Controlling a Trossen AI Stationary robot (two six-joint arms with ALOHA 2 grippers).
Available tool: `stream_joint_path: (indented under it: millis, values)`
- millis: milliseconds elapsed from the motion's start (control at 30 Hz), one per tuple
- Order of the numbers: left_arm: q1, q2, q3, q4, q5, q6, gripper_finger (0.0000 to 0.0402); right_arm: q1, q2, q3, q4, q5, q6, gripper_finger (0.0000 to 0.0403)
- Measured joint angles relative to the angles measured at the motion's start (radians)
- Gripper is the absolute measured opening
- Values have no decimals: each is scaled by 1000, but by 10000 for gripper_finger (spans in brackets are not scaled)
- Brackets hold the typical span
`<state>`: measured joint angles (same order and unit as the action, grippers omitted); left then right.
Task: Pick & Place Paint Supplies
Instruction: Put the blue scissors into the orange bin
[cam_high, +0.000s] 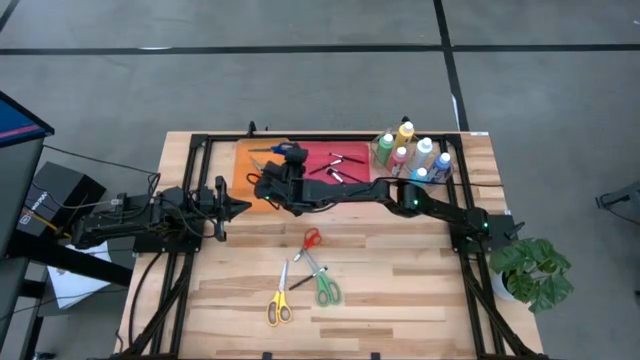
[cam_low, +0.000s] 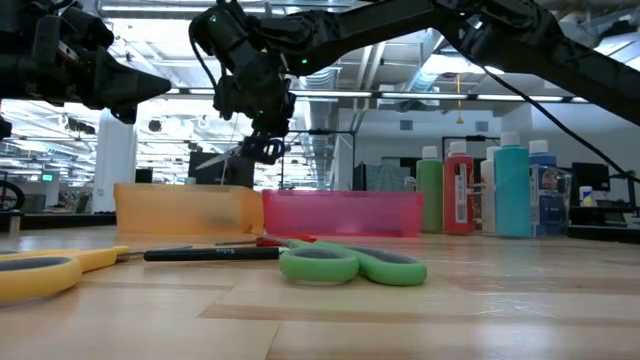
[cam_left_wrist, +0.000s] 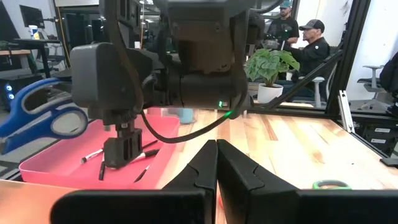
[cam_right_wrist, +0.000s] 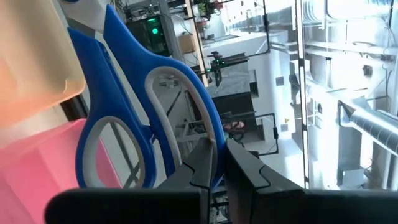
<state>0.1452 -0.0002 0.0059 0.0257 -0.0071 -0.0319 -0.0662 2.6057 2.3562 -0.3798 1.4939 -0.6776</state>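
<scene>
— Can we read any writing here?
— No. The paint bottles (cam_low: 487, 190) carry labels, but we cannot make out a word on them.
— And the black box (cam_high: 50, 197) left of the worktop?
— It has white print, too small for us to read.

The left claw (cam_left_wrist: 217, 163) is closed, its two fingers pressed together above the bench (cam_left_wrist: 292, 146). Ahead, the right arm (cam_left_wrist: 186, 56) hangs over a pink tray (cam_left_wrist: 43, 169) with brushes (cam_left_wrist: 93, 155) in it. Blue scissors (cam_left_wrist: 37, 115) show beside the arm. A plant (cam_left_wrist: 270, 65) and two persons, one seated and one standing, are behind.
</scene>
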Motion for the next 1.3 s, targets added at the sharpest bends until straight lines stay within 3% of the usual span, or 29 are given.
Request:
stream_joint_path:
  millis: [300,667,967,1300]
  values:
    - [0,0,0,0,0,0,2,2,2,-24,21,-5,5,15]
    - [0,0,0,0,0,0,2,34,2,-23,-6,-85,24,15]
    - [0,0,0,0,0,0,2,7,2,-23,-1,-17,-198,15]
    - [0,0,0,0,0,0,2,-24,1,-23,49,-7,-265,15]
